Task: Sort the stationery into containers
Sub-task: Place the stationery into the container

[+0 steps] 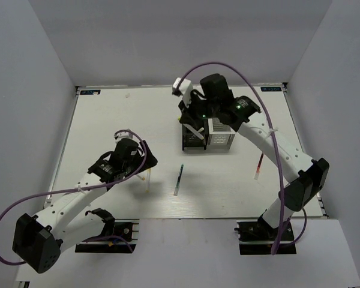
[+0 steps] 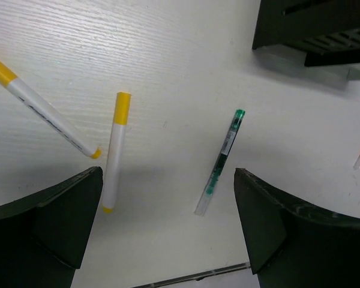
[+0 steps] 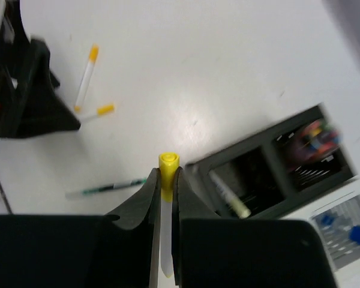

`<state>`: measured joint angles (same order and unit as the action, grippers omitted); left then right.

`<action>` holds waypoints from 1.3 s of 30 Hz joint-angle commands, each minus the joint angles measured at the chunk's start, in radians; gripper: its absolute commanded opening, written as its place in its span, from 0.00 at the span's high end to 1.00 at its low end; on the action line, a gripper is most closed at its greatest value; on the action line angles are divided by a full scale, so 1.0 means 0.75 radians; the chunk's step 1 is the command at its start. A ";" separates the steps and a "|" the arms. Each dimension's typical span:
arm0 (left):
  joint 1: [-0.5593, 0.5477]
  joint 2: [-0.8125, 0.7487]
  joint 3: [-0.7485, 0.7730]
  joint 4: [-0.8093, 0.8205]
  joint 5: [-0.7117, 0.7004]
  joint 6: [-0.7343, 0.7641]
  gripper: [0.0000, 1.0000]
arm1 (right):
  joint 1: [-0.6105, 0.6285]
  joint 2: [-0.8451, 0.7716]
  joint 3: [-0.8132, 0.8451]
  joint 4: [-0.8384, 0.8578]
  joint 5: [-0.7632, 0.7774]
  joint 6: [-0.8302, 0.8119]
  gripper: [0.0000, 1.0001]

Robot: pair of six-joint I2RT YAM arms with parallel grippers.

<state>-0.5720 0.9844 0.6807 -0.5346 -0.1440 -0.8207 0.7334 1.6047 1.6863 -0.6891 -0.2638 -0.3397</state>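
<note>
My right gripper (image 3: 167,175) is shut on a thin white pen with a yellow end (image 3: 168,161), held at a slant just beside the black holder (image 3: 252,180), which has another white pen (image 3: 228,195) in it. In the top view this gripper (image 1: 195,119) hovers over the black holder (image 1: 191,139), next to the white holder (image 1: 221,137). My left gripper (image 2: 168,198) is open and empty above the table, with two white yellow-ended pens (image 2: 116,150) (image 2: 42,111) and a dark green-inked pen (image 2: 221,162) below it. A red pen (image 1: 259,168) lies to the right.
The white holder (image 3: 342,231) holds blue items, and a rear compartment of the black holder (image 3: 315,135) holds pink ones. The dark pen (image 1: 179,180) lies mid-table. The left gripper (image 1: 137,163) sits over the two white pens (image 1: 147,179). Grey walls enclose the table.
</note>
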 commanded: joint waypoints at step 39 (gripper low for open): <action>0.204 0.457 0.211 -0.291 -0.299 -0.442 0.13 | -0.532 0.060 -0.520 1.250 -0.697 0.297 0.37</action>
<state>-0.4538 1.3254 0.8131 -0.7506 -0.3546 -1.1419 0.3550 1.7718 1.3174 0.2192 -0.7807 -0.1303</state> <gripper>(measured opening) 0.884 0.659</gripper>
